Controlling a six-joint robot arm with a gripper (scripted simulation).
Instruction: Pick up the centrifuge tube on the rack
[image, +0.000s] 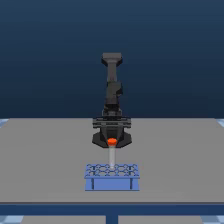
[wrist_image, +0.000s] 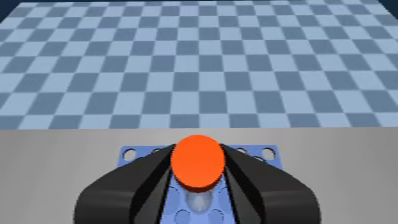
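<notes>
Grey and flat, the tabletop (image: 45, 160) fills the lower half of the exterior view under a dark blue backdrop; the wrist view shows a blue-and-pale checkered floor (wrist_image: 199, 65) past the table's far edge.

At the end of the black jointed robot arm (image: 112, 80), the black gripper (image: 112, 142) has its 2 fingers (wrist_image: 133, 182) closed to a narrow gap on the small slim pale translucent centrifuge tube (image: 111, 156), their inner faces against its round orange-red cap (wrist_image: 197, 162) from both sides. The cap sits right between the fingertips, and the tapered body hangs straight down from it, toward 6 o'clock in the exterior view.

Directly below stands the low light-blue rectangular rack (image: 112, 183) with a grid of round holes on top and 2 dark vertical marks on its front. The tube's lower end reaches the rack's top near the middle; whether the tip is inside a hole or just clear of it cannot be told. Nothing else stands on the table near the rack.
</notes>
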